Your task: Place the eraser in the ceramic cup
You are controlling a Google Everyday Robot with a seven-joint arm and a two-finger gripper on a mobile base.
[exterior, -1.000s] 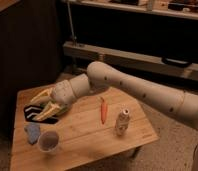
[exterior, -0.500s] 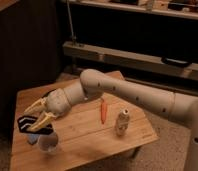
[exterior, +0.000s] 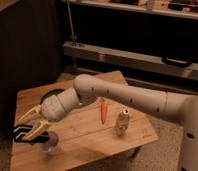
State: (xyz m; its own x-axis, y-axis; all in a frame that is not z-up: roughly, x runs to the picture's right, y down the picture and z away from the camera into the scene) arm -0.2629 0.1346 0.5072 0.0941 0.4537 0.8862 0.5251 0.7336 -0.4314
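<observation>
I am reaching my arm (exterior: pixel 127 97) across the wooden tabletop (exterior: pixel 87 137) toward its near left corner, and my end effector (exterior: pixel 28 131) is hanging there just above the ceramic cup (exterior: pixel 51 141). Its two pale fingers (exterior: pixel 29 115) are clamped on the eraser (exterior: pixel 24 133), which is showing as a small black oblong block with pale stripes running along its length. I am holding it roughly level, with part of it sticking out to the left of the fingers and over the tabletop's left edge. The cup is sitting upright just right of and below the eraser; it is small, round and pale, and the eraser is covering part of its rim. Whether the eraser is touching the cup, I cannot tell.

A green plate (exterior: pixel 52 93) is lying farther back, mostly hidden behind my arm. A carrot (exterior: pixel 104 112) is lying near the middle of the tabletop, and a slim pale bottle (exterior: pixel 123 123) is standing upright just to its right. I am not making out any readable writing on the eraser, cup or bottle.
</observation>
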